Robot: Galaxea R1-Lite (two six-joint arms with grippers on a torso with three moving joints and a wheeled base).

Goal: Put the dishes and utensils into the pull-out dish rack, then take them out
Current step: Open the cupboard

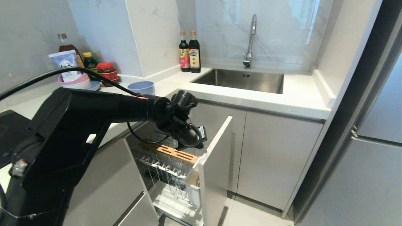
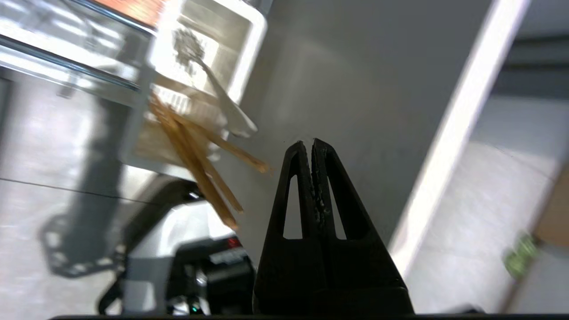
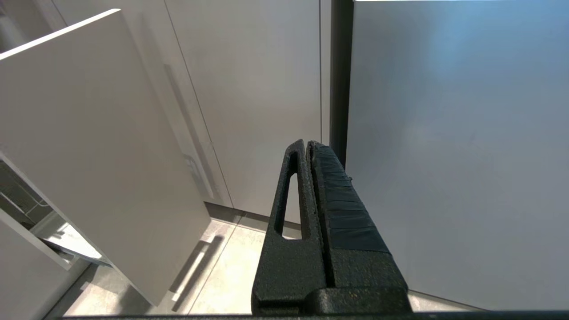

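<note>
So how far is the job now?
Spoon and chopsticks stand in the utensil box of the open rack. Left end effector is shut and empty beside them. The blue bowl waits on the counter; a light blue plate is visible under the pink bowl.

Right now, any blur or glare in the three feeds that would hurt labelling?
Left wrist view: smeared by motion; the light wooden chopsticks and slim silver metal spoon in the white plastic utensil box are soft, while the shut left hand stays crisp. Head view: sharp, with window glare on the glossy marble backsplash. Right wrist view: sharp, evenly lit; the right hand is shut.
</note>
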